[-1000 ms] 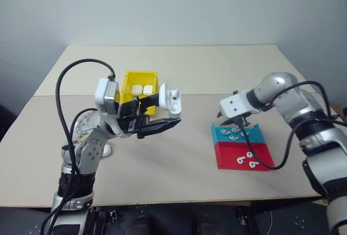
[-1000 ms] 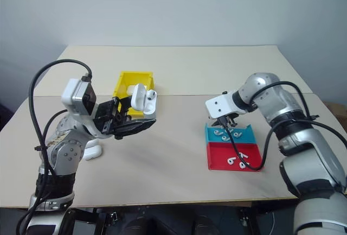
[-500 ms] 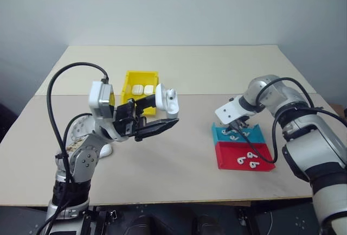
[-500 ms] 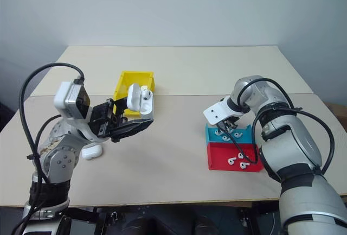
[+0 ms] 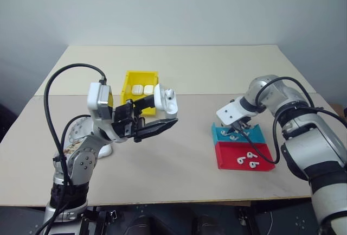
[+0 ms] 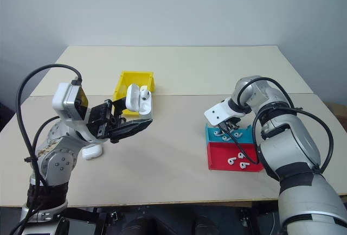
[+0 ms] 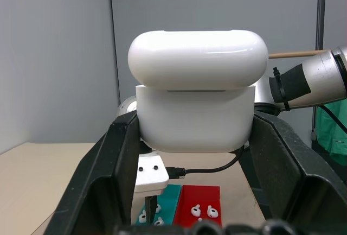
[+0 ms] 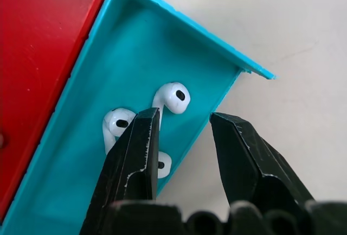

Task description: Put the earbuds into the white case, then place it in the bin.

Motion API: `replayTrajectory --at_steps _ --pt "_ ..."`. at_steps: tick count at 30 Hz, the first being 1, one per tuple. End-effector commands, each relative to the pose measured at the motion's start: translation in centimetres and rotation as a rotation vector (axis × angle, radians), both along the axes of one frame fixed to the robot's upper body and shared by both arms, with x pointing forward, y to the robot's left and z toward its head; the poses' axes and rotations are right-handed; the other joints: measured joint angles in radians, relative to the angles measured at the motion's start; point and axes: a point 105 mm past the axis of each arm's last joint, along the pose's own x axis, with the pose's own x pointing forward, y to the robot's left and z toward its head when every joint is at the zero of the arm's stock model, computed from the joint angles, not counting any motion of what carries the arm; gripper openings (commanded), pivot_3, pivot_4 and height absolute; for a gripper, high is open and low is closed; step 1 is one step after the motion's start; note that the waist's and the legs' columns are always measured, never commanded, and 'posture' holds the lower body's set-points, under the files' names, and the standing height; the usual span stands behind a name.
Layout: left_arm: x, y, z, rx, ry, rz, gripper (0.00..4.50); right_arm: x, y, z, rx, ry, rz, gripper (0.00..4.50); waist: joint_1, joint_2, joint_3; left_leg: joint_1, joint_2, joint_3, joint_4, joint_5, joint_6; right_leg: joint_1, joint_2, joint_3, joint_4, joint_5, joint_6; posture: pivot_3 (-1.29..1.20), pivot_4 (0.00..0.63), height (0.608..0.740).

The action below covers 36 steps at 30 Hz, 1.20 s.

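My left gripper is shut on the white case, held up above the table in front of the yellow bin. The case's lid is flipped up, and a small white piece pokes up from it. The left wrist view shows the case clamped between both fingers. My right gripper points steeply down over the teal tray and is open, with nothing between its fingers. Three earbuds lie in the tray just below its tips.
Two more white cases lie inside the yellow bin. Another case lies on the table by my left arm. A red tray holding several earbuds adjoins the teal tray on the near side.
My right arm folded in, and its gripper tipped steeper over the teal tray. The left gripper kept the case in about the same place.
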Motion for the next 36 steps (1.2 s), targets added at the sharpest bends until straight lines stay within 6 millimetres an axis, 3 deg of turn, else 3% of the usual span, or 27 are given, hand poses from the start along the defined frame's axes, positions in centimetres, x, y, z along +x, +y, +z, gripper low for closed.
replayTrajectory --at_steps 1,36 --pt "-0.7 0.2 1.0 -0.016 -0.053 -0.009 2.75 0.0 0.4 0.4 0.022 -0.005 0.017 1.88 0.000 0.000 0.000 0.000 0.000 0.000 0.000 0.000 0.000 0.000 0.000 0.000 0.000 0.000 0.000 0.00 0.150 0.740" --pt "-1.2 0.6 1.5 -0.036 -0.055 0.010 2.75 -0.1 0.6 -1.8 0.009 0.004 0.004 1.88 -0.001 0.000 0.000 0.001 0.000 0.000 0.000 0.000 -0.001 0.001 0.000 0.000 0.000 0.000 0.000 0.00 0.150 0.740"
